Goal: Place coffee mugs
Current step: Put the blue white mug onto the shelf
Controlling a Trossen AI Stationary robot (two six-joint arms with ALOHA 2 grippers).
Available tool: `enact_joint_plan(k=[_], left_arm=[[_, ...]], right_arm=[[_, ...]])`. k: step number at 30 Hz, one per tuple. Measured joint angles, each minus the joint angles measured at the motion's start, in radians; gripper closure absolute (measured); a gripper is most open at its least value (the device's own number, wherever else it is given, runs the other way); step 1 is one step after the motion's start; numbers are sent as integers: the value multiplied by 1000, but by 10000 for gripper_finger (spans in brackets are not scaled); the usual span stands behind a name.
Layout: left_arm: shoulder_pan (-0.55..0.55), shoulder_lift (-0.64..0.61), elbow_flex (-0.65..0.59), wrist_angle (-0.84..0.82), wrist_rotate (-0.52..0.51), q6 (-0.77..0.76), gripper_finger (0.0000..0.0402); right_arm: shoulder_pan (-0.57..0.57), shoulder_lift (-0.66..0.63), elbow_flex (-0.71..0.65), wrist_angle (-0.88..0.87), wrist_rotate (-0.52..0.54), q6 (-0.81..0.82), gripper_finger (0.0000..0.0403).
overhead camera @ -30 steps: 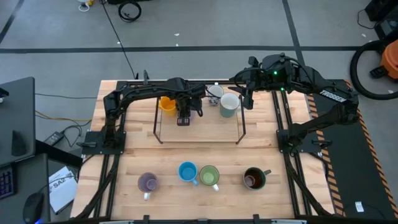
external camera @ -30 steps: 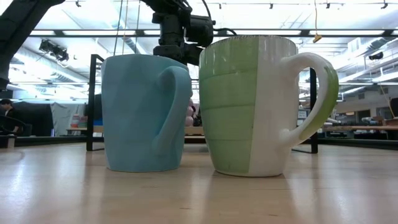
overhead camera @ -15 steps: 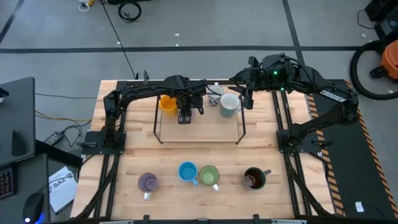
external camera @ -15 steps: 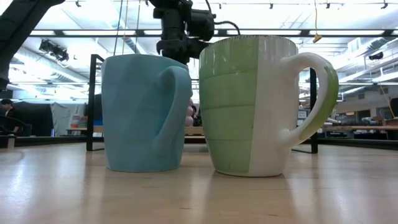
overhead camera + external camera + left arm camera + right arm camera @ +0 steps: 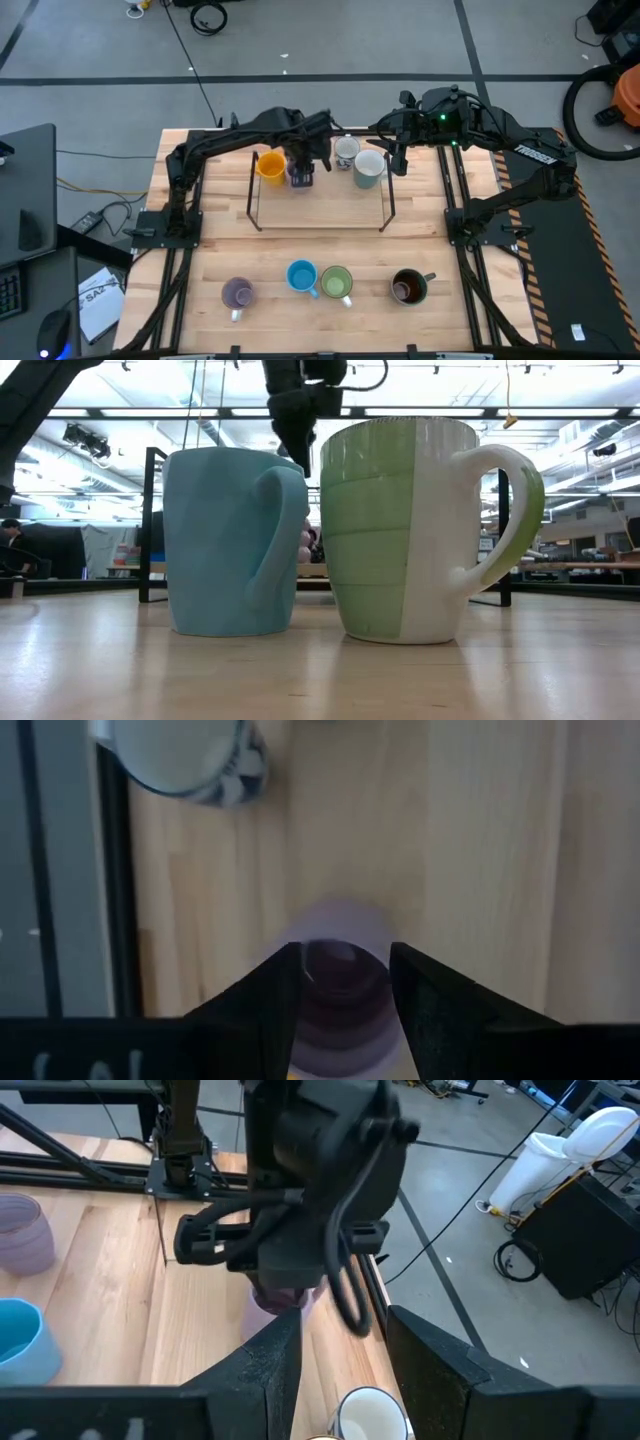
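My left gripper (image 5: 301, 170) (image 5: 345, 955) is open and points down over a lavender mug (image 5: 296, 179) (image 5: 340, 920), which stands inside the black frame next to the orange mug (image 5: 268, 165). One finger stands at each side of the mug's rim. In the right wrist view the left arm covers the top of this mug (image 5: 270, 1300). The white patterned mug (image 5: 346, 150) (image 5: 190, 760) and the pale grey-white mug (image 5: 368, 168) stand to its right. My right gripper (image 5: 396, 158) (image 5: 345, 1325) waits open beside the grey-white mug. A second lavender mug (image 5: 237, 293), a blue (image 5: 301, 276), a green (image 5: 337, 283) and a dark brown mug (image 5: 408, 287) stand in a row near the front edge. My left gripper is rising away from the lavender mug, with its fingers (image 5: 275, 1000) at two opposite sides of the rim (image 5: 340, 912). They do not touch the mug. The mug stands upright.
A low black metal frame (image 5: 385, 205) surrounds the far group of mugs. The blue mug (image 5: 235, 540) and the green mug (image 5: 400, 530) fill the low view and hide most of the far table. Bare wood (image 5: 320, 245) lies between the frame and the front row.
My left gripper has risen and drawn back toward the table's far edge, turning at the wrist. The lavender mug, which the gripper covered in the high view, now shows beneath it. The other mugs and my right arm have kept still.
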Motion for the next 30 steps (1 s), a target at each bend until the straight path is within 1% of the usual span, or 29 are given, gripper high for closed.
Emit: enact_joint_plan(k=[6, 12, 14, 16, 18, 20, 22, 30], left_arm=[[10, 0, 16, 37, -3, 8, 239], [28, 11, 13, 202, 13, 3, 239], [31, 20, 2, 286, 15, 3, 239], [41, 25, -16, 326, 18, 4, 239], [50, 42, -27, 403, 16, 5, 239], [63, 54, -40, 426, 16, 5, 239], [73, 75, -44, 495, 18, 4, 239], [103, 156, -45, 577, 20, 48, 239]], right_arm=[[0, 0, 0, 0, 0, -1, 249], [0, 0, 0, 9, 0, -3, 249], [0, 0, 0, 8, 0, -3, 249], [0, 0, 0, 8, 0, -4, 249], [0, 0, 0, 6, 0, -7, 249], [0, 0, 0, 2, 0, -8, 249], [0, 0, 0, 0, 0, -9, 249], [0, 0, 0, -6, 1, -11, 249]])
